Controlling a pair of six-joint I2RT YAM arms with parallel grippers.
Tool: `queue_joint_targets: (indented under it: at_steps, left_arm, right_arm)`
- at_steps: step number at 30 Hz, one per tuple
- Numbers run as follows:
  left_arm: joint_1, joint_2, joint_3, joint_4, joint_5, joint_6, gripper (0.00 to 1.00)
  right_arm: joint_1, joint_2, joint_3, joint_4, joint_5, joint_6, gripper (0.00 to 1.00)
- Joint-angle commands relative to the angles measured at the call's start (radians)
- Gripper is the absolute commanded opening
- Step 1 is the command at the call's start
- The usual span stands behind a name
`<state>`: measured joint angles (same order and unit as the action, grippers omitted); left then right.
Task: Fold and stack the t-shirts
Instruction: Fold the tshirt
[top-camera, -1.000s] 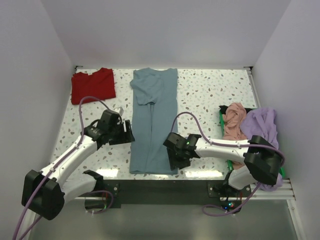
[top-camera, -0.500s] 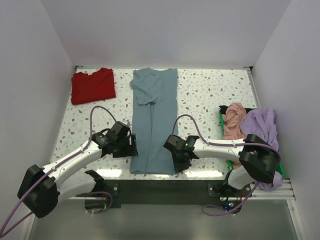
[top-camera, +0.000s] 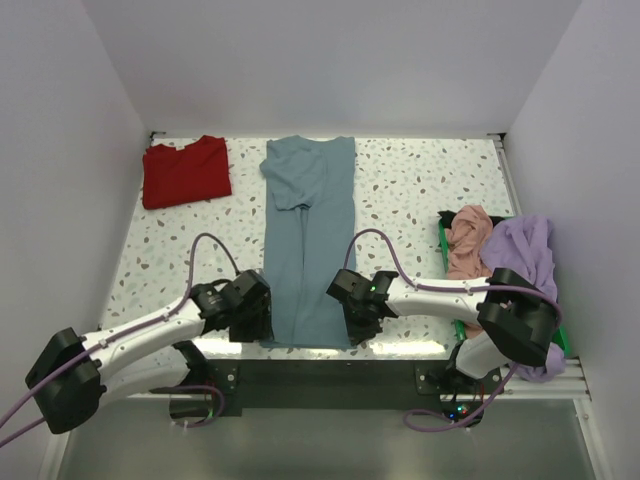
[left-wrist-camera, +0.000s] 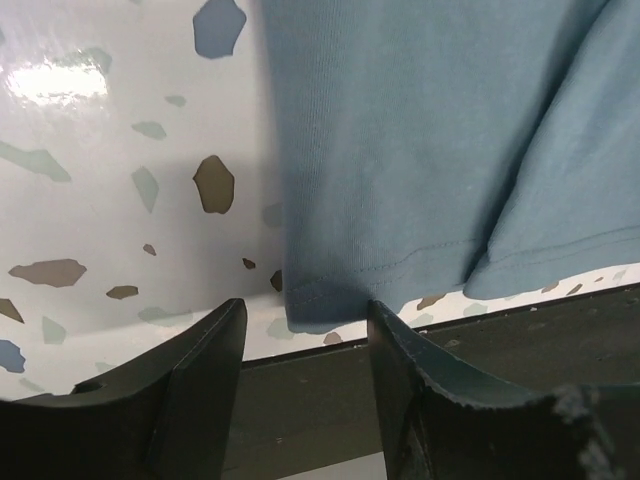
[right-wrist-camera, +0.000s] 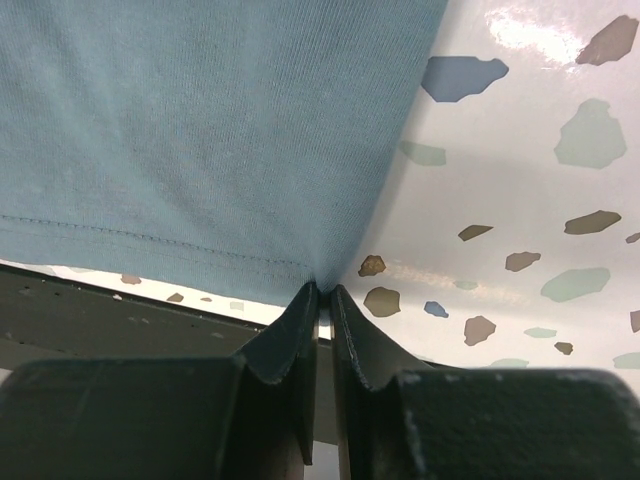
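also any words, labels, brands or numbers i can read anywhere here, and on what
None can be read.
The blue shirt, red shirt, pink shirt and lavender shirt are plain, with no print or tag showing.
The table has only speckles, and the arms show no legible marking.

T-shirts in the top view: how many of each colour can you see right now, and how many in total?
red t-shirt: 1
slate-blue t-shirt: 1
salmon-pink t-shirt: 1
lavender t-shirt: 1
Total: 4
The salmon-pink and lavender ones lie crumpled together, so more could be hidden there.
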<state>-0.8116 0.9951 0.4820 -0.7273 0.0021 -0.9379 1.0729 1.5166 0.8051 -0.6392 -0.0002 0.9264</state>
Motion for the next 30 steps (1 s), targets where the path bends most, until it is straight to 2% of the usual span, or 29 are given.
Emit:
queue_joint_targets:
  at_steps: [1, 2, 10, 11, 15, 20, 22, 24, 30]
  left_arm:
    - [-0.026, 0.004, -0.013, 0.017, -0.017, -0.062, 0.56]
    - [-0.026, 0.005, -0.019, 0.022, -0.014, -0.064, 0.50]
    - [-0.044, 0.020, -0.060, 0.078, 0.019, -0.075, 0.41]
    - [-0.046, 0.026, -0.080, 0.106, 0.038, -0.078, 0.37]
    - [-0.047, 0.027, -0.095, 0.127, 0.035, -0.073, 0.30]
    - [-0.047, 0.046, -0.108, 0.154, 0.052, -0.068, 0.09]
    - [-0.047, 0.043, -0.108, 0.155, 0.049, -0.067, 0.01]
    - [-0.047, 0.037, -0.106, 0.149, 0.047, -0.070, 0.00]
    - [-0.046, -0.021, -0.074, 0.074, 0.015, -0.088, 0.00]
  right_arm:
    - [0.001, 0.013, -0.010, 0.009, 0.002, 0.011, 0.11]
    - [-0.001, 0.013, -0.011, 0.012, 0.002, 0.011, 0.11]
    - [-0.001, 0.008, -0.023, 0.015, 0.002, 0.017, 0.11]
    - [-0.001, 0.008, -0.024, 0.018, 0.002, 0.015, 0.11]
    - [-0.001, 0.007, -0.026, 0.022, 0.002, 0.019, 0.11]
    - [0.001, 0.008, -0.024, 0.030, 0.002, 0.015, 0.08]
    - [-0.001, 0.007, -0.023, 0.029, 0.002, 0.012, 0.04]
    - [-0.001, 0.004, -0.020, 0.027, 0.002, 0.011, 0.00]
    - [-0.001, -0.022, 0.000, -0.025, 0.012, 0.011, 0.00]
